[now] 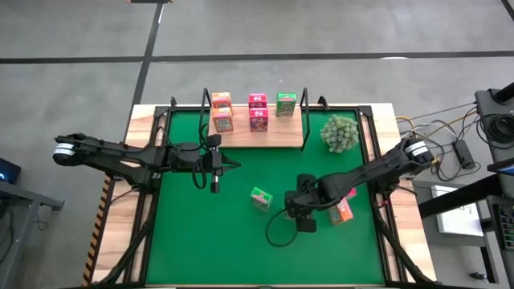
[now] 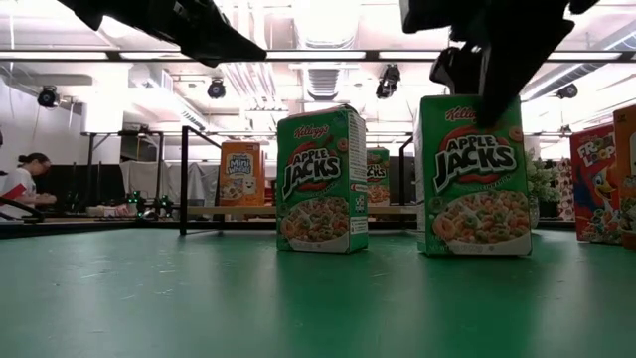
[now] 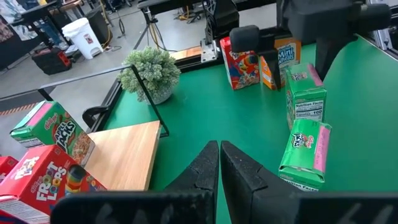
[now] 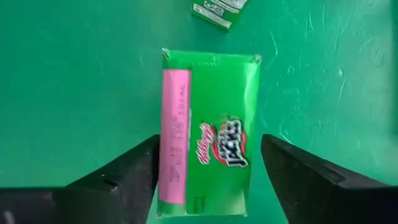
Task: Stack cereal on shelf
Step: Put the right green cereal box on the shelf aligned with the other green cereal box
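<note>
The wooden shelf [image 1: 277,135] lies at the mat's far edge and bears two orange cereal boxes [image 1: 222,111], two pink ones [image 1: 258,111] and a green one [image 1: 286,104]. Two green cereal boxes stand upright on the mat [image 2: 321,179] [image 2: 475,174]. My right gripper [image 4: 210,162] hangs open over the right-hand one and points down. Its fingers [image 4: 134,171] stand on either side of the box's top [image 4: 211,124] with a small gap on each side. A pink box [image 3: 242,62] and an orange box [image 3: 283,59] stand beyond. My left gripper [image 1: 215,166] is shut in the air near the shelf's left end.
A fuzzy plant ball [image 1: 340,132] sits at the shelf's right end. Black wire uprights [image 1: 206,108] rise at the shelf's sides. The green mat [image 1: 201,233] has free room at its near left. A person sits far back in the room [image 2: 22,184].
</note>
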`<state>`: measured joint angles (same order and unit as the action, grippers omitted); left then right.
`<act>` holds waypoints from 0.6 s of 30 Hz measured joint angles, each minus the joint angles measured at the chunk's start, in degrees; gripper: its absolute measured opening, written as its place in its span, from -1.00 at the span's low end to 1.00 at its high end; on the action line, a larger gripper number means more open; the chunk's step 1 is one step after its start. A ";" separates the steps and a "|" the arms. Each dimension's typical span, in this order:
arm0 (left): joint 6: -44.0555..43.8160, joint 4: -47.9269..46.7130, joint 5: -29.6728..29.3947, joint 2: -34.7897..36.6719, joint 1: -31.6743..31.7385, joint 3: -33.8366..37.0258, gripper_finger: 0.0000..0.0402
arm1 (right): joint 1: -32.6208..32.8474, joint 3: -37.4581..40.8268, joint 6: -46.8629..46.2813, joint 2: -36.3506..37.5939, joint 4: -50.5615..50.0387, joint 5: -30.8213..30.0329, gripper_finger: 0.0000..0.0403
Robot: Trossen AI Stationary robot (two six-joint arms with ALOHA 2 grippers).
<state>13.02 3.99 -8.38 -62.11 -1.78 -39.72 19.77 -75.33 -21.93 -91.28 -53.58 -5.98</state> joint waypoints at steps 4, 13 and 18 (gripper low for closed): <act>0.00 0.00 0.00 0.00 0.00 0.00 -1.00 | 0.00 -1.94 0.52 -0.66 -1.64 0.01 0.12; -0.20 -0.33 0.00 -0.04 0.00 0.00 -1.00 | 0.00 -1.88 1.58 0.00 -1.64 0.09 -0.19; -0.24 -0.33 0.00 -0.04 0.00 0.00 -1.00 | -0.01 -1.88 2.37 0.01 -1.57 0.11 -0.26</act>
<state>12.78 3.66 -8.38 -62.15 -1.78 -39.72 19.76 -77.21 -19.56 -91.27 -55.16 -5.86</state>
